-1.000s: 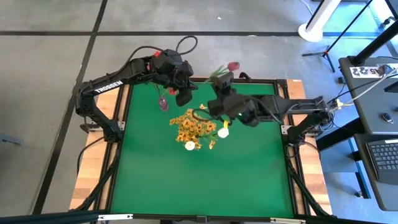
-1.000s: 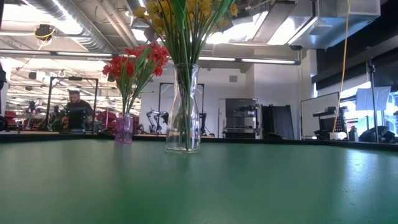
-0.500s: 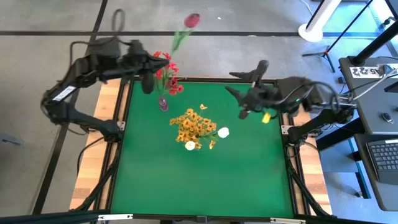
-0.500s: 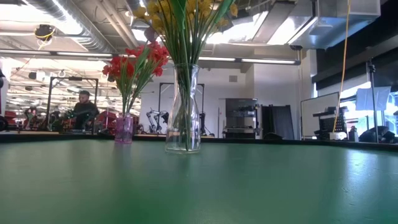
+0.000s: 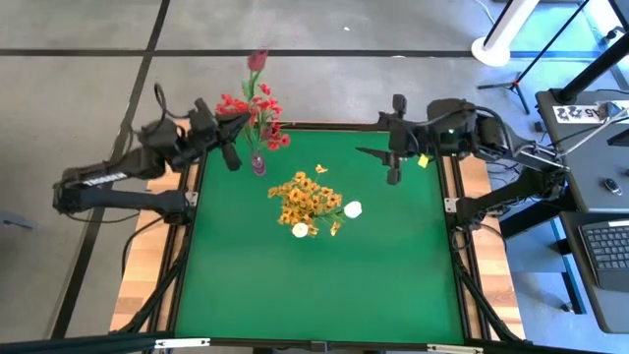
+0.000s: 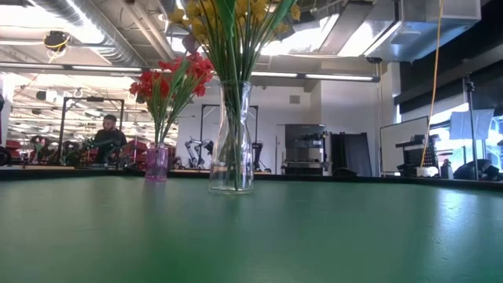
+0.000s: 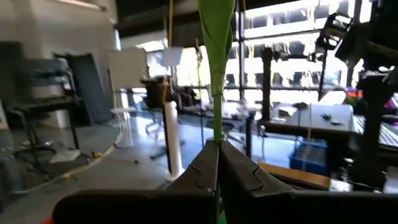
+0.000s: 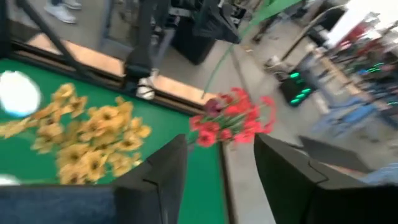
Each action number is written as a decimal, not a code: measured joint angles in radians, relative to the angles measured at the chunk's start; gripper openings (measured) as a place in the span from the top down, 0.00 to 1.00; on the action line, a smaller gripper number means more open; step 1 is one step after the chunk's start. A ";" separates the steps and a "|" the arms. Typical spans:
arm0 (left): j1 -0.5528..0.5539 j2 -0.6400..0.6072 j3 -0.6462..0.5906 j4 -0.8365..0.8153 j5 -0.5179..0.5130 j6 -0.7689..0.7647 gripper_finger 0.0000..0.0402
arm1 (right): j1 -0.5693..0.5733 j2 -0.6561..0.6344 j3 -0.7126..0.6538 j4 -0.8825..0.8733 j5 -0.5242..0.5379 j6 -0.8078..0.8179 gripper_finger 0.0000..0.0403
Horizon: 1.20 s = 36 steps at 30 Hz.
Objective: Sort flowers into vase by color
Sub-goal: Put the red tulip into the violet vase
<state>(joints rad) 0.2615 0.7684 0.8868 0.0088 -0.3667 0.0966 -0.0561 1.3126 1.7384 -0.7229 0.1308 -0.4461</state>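
My left gripper (image 5: 234, 133) hovers at the table's far left corner, shut on a thin green stem with a dark pink rose bud (image 5: 257, 59) at its end. Just beside it a small purple vase (image 6: 156, 163) stands on its base with the red clusters (image 5: 251, 108) in it. A clear glass vase (image 6: 233, 149) in the middle holds the yellow-orange clusters (image 5: 305, 202) and two white tulip buds (image 5: 352, 208). My right gripper (image 5: 388, 147) is open in the air near the far right corner, holding nothing. My left gripper pinches the rose's green stem (image 7: 217, 124) between its two fingertips (image 7: 202, 168), which lie across the stem and reach in from the table's left. The flower is lifted clear, and its bud (image 5: 257, 59) stands out past the table's far edge.
The green mat (image 5: 314, 285) is bare over its near half. Wooden boards and black frame rails (image 5: 457, 211) border the table. A desk with a keyboard (image 5: 604, 246) stands off to the right, and a person (image 6: 110, 137) sits in the room beyond.
Both arms have drawn back from over the vases. The left arm swung toward the table's left and far edge, carrying the pink rose with it, lifted clear. The right arm pulled away toward the table's right edge.
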 joint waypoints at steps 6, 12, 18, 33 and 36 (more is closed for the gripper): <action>0.000 -0.125 -0.294 0.303 -0.091 0.070 1.00 | -0.105 -0.092 -0.219 0.144 -0.127 0.052 0.59; 0.028 -0.163 -0.451 0.400 -0.154 0.090 1.00 | -0.196 -0.196 -0.458 0.372 -0.210 0.084 0.61; 0.090 -0.147 -0.553 0.430 -0.173 0.032 1.00 | -0.273 -0.251 -0.652 0.572 -0.316 0.147 0.61; 0.200 -0.146 -0.871 0.867 -0.094 -0.099 1.00 | -0.311 -0.248 -0.996 0.975 -0.387 0.260 0.61; 0.210 -0.146 -0.880 0.878 -0.068 -0.122 1.00 | -0.311 -0.248 -1.035 1.034 -0.380 0.269 0.61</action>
<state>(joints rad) 0.4718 0.6228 0.0071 0.8867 -0.4343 -0.0254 -0.3672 1.0645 0.7035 0.3109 -0.2493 -0.1774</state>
